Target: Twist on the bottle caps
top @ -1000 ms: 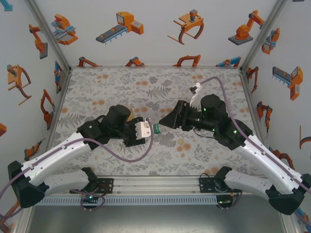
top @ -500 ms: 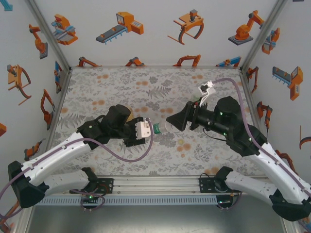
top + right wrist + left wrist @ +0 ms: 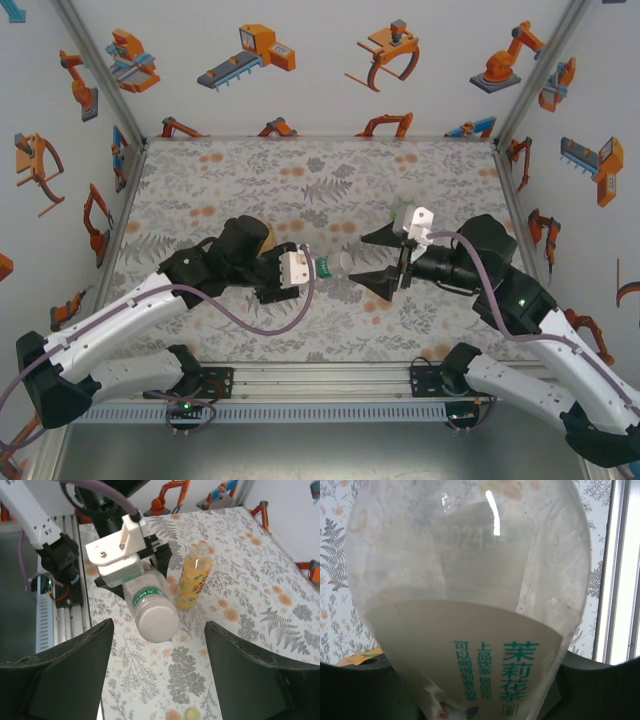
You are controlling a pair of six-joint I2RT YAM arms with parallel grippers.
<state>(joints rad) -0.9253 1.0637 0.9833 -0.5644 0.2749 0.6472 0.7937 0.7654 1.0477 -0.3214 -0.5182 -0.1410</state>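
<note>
While the left tool is pressed onto the slim clear bottle at its green-labelled part and holds it lying level above the bench, the bottle's round end points at the right tool. That tool's fingers stand spread wide just short of the bottle, touching nothing. The tall amber bottle stands upright on the bench, just beside the left tool.

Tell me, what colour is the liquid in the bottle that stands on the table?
Orange-yellow. The standing bottle shows best in the right wrist view.
</note>
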